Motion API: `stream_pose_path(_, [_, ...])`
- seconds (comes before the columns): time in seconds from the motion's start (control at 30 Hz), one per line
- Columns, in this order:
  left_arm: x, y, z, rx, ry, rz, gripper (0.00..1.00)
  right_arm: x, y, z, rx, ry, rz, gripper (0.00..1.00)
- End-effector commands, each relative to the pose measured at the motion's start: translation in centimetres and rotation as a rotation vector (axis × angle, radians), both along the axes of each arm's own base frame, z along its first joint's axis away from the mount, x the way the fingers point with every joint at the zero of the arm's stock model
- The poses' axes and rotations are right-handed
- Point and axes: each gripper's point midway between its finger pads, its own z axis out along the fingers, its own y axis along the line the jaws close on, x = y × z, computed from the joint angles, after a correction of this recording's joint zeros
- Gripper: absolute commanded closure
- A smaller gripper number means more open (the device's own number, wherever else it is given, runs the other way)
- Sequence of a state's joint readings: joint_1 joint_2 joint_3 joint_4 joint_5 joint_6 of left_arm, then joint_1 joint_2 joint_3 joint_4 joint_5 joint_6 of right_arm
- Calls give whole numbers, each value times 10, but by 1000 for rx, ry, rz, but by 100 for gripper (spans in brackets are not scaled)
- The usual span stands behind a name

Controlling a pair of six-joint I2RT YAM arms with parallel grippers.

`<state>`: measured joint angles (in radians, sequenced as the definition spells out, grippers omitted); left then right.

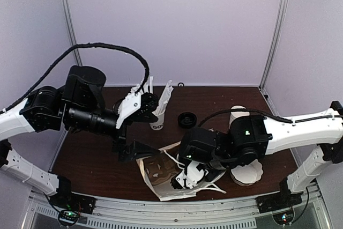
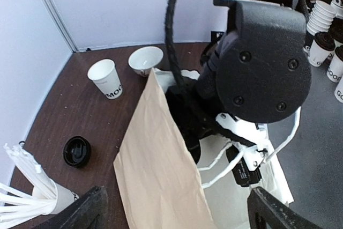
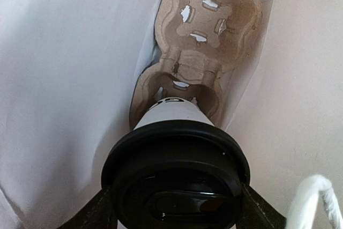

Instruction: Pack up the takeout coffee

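Observation:
The takeout coffee [image 3: 174, 156], a white cup with a black lid, hangs inside the white paper bag [image 3: 64, 79]. My right gripper [image 3: 174, 207] is shut on it, one finger on each side of the lid. Its base points into the near pocket of a brown cardboard cup carrier [image 3: 206, 36] at the bag's bottom. From above, the right gripper [image 1: 191, 175] reaches into the bag [image 1: 155, 186] and hides the cup. My left gripper [image 2: 177, 213] is open, its fingers spread wide either side of the bag's tan flap [image 2: 158, 170]; it hovers at the bag's left edge [image 1: 134, 151].
A cup of white straws [image 1: 158, 116] and a loose black lid [image 1: 187, 120] sit behind the bag. An unlidded white cup [image 2: 106, 78] and a white bowl [image 2: 146, 60] stand at the right rear. A white stack [image 1: 246, 174] lies right of the bag.

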<state>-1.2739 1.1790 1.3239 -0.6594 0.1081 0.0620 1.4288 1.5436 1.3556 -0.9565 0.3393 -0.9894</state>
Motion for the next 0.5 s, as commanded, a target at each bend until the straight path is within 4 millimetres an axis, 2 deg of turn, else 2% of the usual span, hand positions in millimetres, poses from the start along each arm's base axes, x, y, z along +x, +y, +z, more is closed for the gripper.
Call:
stream_pose_path(0.0, [34,5,19,-106,-44,125,5,3,2,6,40,-17,-9,34])
stream_pose_path(0.17, [77,32,4,-122,-17,297,5,13,9,9,80,-36,-26,34])
stream_pose_path(0.3, [117,59,-24,-151,90,462,6,20,14,9,111,-52,-37,34])
stream_pose_path(0.4, [132,63,-49,-127,142,488,6,20,14,6,113,-48,-43,34])
stream_pose_path(0.47, [135,57,-70,-82,174,474,7,21,13,3,106,-47,-43,34])
